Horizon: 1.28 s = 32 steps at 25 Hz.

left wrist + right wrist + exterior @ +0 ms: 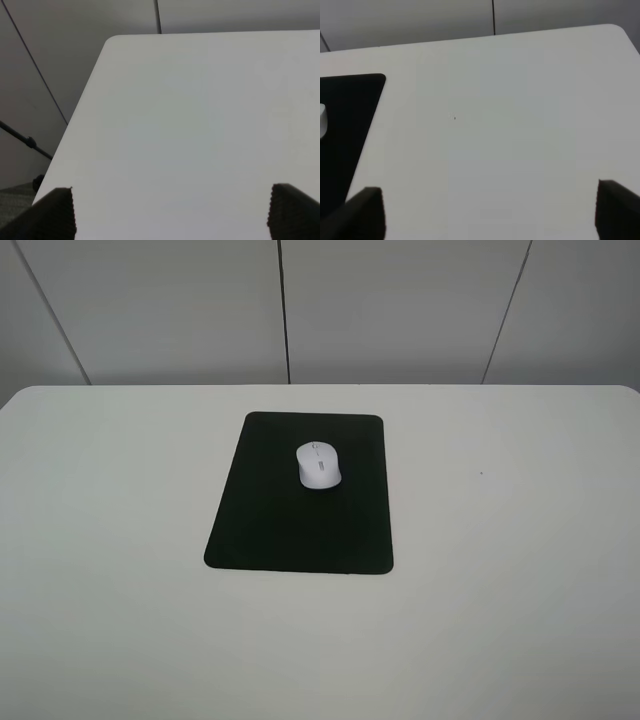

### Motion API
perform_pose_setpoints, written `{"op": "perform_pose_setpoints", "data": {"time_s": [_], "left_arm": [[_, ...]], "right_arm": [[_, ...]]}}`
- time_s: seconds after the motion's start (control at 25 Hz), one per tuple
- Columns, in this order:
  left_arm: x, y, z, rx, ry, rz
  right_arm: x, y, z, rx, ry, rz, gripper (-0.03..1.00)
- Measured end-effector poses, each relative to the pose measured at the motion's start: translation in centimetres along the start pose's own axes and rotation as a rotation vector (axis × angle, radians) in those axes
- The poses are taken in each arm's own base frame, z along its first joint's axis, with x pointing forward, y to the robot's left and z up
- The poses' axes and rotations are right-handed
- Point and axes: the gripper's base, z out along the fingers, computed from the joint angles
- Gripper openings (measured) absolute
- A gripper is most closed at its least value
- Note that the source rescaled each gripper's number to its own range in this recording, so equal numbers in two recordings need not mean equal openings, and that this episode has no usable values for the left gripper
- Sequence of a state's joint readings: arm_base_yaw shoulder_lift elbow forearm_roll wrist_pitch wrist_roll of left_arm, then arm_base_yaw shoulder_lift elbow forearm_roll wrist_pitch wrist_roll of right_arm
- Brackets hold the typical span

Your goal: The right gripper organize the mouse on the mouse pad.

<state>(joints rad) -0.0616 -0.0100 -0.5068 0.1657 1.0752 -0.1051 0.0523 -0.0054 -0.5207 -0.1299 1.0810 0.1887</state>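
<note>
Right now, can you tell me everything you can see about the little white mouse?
The mouse is small, white and oval, smooth like plastic, with a grey strip down its middle. No cord shows. It lies flat on the black mouse pad, in the far half, a little right of the middle. Only the pad touches it; no gripper is near. The right wrist view catches just a white sliver of it at the picture's edge.

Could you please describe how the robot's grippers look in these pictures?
Only the fingertips show. The left gripper has two dark, nearly black fingers with finely ribbed, saw-toothed inner edges. The right gripper has two similar black fingers, blocky in shape. No cables, markings or arm bodies are visible.
</note>
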Motion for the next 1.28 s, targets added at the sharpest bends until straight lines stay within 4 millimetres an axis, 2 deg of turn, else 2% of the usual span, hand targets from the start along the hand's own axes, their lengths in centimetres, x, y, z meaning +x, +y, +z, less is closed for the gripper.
{"op": "perform_pose_setpoints", "data": {"time_s": [1.28], "left_arm": [[0.0,0.0,0.0,0.0,0.0,0.0]], "right_arm": [[-0.03,0.03,0.02,-0.003,-0.004,-0.037,1.0]]}}
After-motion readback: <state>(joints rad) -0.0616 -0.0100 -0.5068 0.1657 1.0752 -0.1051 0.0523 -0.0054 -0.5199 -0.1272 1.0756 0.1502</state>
